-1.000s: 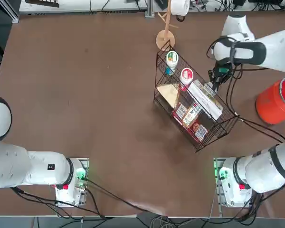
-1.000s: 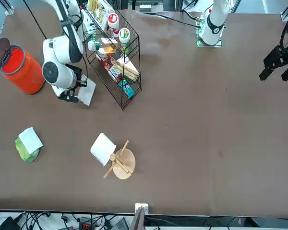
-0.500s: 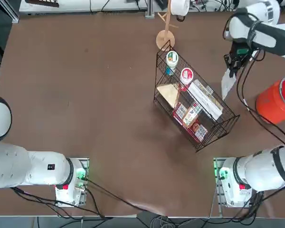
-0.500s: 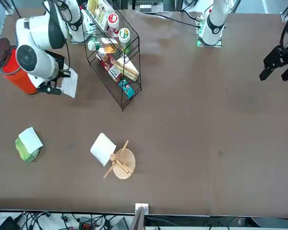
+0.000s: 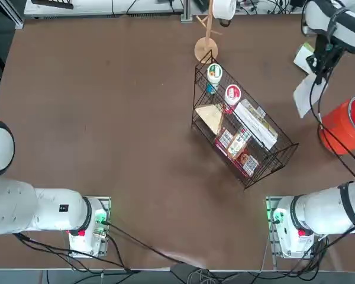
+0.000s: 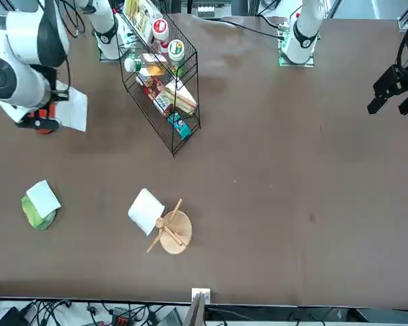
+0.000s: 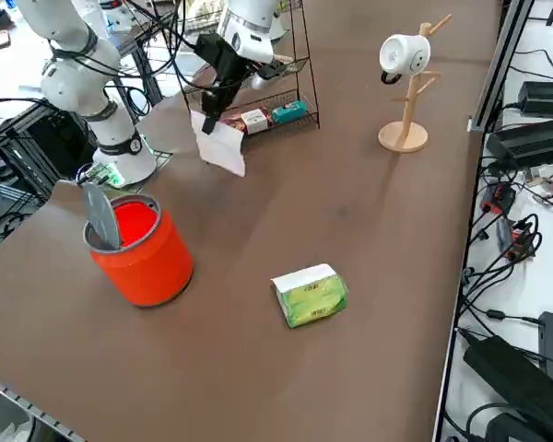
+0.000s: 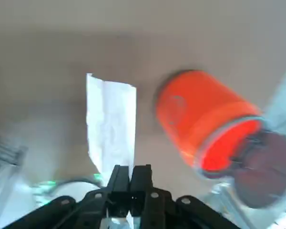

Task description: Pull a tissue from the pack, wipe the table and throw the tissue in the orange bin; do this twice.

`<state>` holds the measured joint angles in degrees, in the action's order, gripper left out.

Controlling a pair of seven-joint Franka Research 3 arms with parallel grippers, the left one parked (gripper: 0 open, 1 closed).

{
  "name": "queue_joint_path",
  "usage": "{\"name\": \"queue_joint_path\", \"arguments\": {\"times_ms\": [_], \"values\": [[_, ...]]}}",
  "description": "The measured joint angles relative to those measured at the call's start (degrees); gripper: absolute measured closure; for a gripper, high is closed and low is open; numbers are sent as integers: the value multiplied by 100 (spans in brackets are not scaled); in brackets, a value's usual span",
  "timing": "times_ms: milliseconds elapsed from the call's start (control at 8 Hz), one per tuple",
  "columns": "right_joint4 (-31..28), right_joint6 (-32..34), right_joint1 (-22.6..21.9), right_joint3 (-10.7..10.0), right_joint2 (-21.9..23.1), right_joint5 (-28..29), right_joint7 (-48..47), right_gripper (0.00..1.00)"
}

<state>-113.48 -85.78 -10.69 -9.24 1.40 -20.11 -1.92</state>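
Observation:
My right gripper (image 5: 320,73) is raised above the table (image 5: 106,118), shut on the top edge of a white tissue (image 5: 306,95) that hangs down from it. In the right side view the gripper (image 7: 208,117) and tissue (image 7: 220,147) hang between the wire basket and the orange bin (image 7: 144,245). The wrist view shows the shut fingers (image 8: 130,174) pinching the tissue (image 8: 111,125), with the orange bin (image 8: 202,119) beside it below. The green pack (image 7: 311,295) lies on the table beyond the bin, whitish face up in the front view (image 6: 40,203).
A black wire basket (image 5: 242,127) with cups and boxes stands mid-table, close to the arm. The bin's grey lid (image 7: 100,216) stands open. A wooden mug stand (image 5: 206,42) with a white mug (image 5: 223,8) is at the far edge.
My right arm has risen from beside the basket and swung out toward the table's right far corner, carrying the tissue off the tabletop to hang near the orange bin.

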Motion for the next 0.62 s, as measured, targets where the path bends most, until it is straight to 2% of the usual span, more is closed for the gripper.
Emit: {"name": "queue_joint_path", "arguments": {"times_ms": [375,625], "values": [[339,627,301,-5,-8,-1201,846,99],[453,1087,398,-10,-10,-1655,1120,99]]}}
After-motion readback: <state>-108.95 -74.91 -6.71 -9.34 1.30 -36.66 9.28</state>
